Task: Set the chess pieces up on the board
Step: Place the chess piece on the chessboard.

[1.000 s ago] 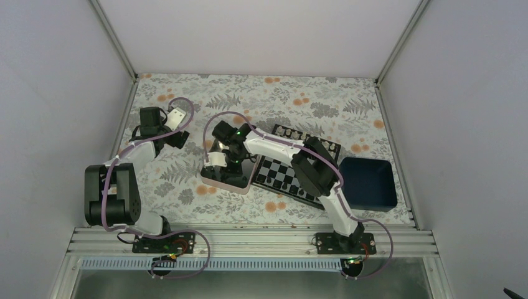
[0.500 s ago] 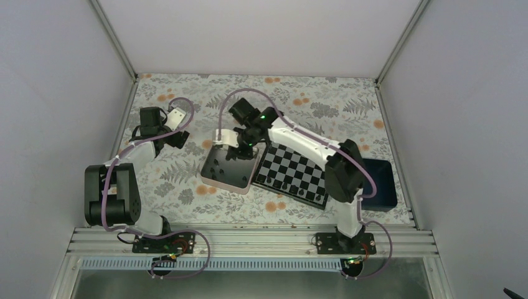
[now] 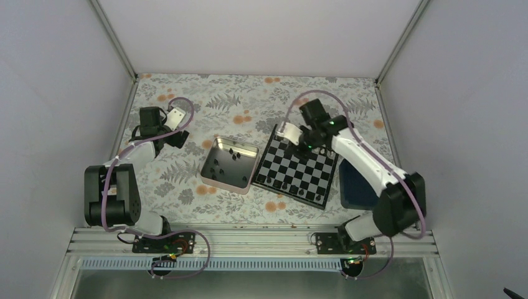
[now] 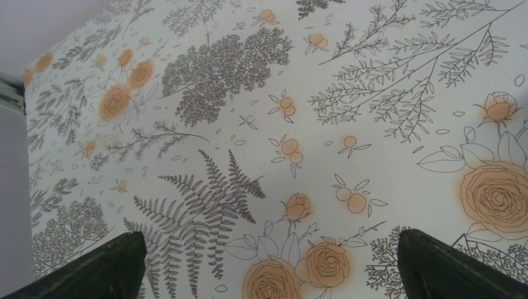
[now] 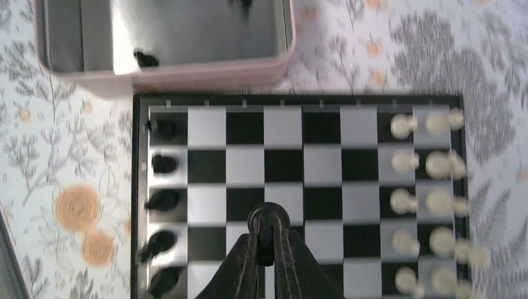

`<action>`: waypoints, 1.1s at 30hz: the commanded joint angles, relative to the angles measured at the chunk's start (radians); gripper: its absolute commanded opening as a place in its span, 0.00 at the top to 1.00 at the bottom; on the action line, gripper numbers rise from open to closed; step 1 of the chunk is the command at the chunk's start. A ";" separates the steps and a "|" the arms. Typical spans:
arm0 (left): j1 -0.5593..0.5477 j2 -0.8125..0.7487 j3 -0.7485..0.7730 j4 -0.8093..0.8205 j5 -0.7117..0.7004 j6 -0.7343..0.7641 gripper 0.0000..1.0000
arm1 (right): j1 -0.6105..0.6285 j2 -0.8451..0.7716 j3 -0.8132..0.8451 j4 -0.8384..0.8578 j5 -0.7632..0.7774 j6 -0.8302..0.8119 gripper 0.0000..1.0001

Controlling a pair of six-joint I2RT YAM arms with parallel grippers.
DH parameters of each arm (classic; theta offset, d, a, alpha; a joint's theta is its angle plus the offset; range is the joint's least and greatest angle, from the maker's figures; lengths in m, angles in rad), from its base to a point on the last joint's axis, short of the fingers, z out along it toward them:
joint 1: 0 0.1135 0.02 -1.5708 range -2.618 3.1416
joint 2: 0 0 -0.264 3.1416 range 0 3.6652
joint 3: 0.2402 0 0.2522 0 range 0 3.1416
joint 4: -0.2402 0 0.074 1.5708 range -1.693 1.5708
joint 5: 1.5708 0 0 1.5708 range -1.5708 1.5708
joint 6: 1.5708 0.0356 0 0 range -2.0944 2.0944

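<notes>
Right now the right gripper (image 5: 268, 235) is pinched nearly shut, and a small rounded dark knob shows at its tips. I take that to be a black piece (image 5: 269, 218), though the fingers hide most of it. It hangs over the board (image 5: 324, 165), above the middle squares in the wrist view.

I judge the step in hand to be carrying one piece from the tin to its square. A file of chess pieces (image 5: 163, 164) already stands along one edge of the board, one to a square. The white pieces (image 5: 439, 165) fill two rows along the opposite edge. The next move calls for lining up over a free square on the black side and lowering straight down. I would part the fingers only once the base is seated, because the neighbours stand close and would tip easily.

The board is flat, glossy and checkered in black and silvery white, with a thin dark rim. The figures are tiny with rounded heads, so there is little to grip. The tin (image 5: 187, 71) just beside the board is shiny metal with rounded corners and holds a few more loose black figures.

The left gripper (image 4: 271, 252) is spread wide, with nothing between its dark fingers. It is parked over the floral tablecloth (image 4: 373, 124), well apart from the board.
</notes>
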 commanded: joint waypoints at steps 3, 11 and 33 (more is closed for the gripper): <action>0.000 -0.034 0.010 0.010 -0.012 0.001 0.00 | -0.101 -0.200 -0.236 -0.037 0.027 -0.029 0.93; 0.000 -0.046 0.011 0.012 -0.019 -0.004 0.00 | -0.189 -0.391 -0.462 -0.039 0.055 -0.102 0.94; -0.001 -0.036 0.009 0.017 -0.043 0.002 0.00 | -0.197 -0.372 -0.576 -0.078 -0.002 -0.226 0.92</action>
